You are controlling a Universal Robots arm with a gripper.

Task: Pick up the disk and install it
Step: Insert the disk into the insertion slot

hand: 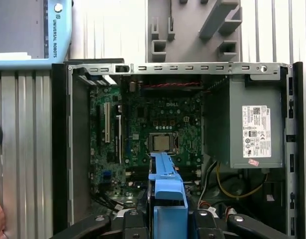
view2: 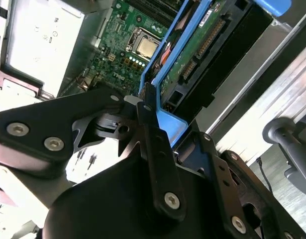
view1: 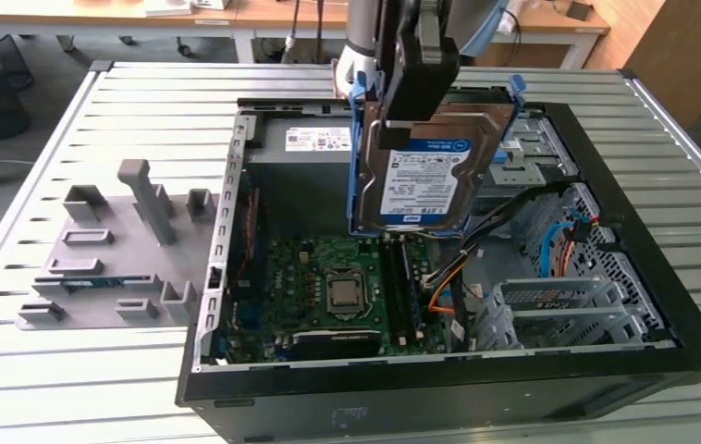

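Disk (view1: 431, 180), upright in its blue carrier, is clamped at its upper edge between the fingers of the gripper (view1: 410, 111). It hangs over the open computer case (view1: 646, 356), above the motherboard (view1: 325, 273). A grey fixture plate (view1: 104, 268) lies beside the case at the exterior view's left.

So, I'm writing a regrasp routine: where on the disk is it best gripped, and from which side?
By the upper end of its blue carrier, from above. The disk hangs upright over the open computer case, and the gripper is clamped there, leaving the flat labelled face and lower end free.
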